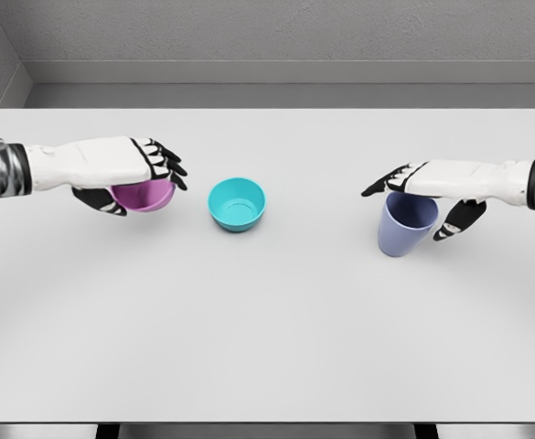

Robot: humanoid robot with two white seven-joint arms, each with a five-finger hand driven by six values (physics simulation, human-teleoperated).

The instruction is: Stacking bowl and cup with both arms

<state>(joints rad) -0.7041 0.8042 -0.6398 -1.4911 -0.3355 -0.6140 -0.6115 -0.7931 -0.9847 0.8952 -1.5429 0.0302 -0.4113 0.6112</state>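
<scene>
A purple bowl sits under my left hand at the left of the white table. The palm covers its rim, the thumb presses its near side and the fingers reach over the right edge. A teal bowl stands upright and free just right of it, near the table's middle. At the right, my right hand covers the top of a lavender-blue cup, which stands upright. Its thumb is on the cup's right side and its fingers stretch over the left rim.
A grey wall runs behind the table's far edge. Nothing else stands on the table besides the two bowls and the cup.
</scene>
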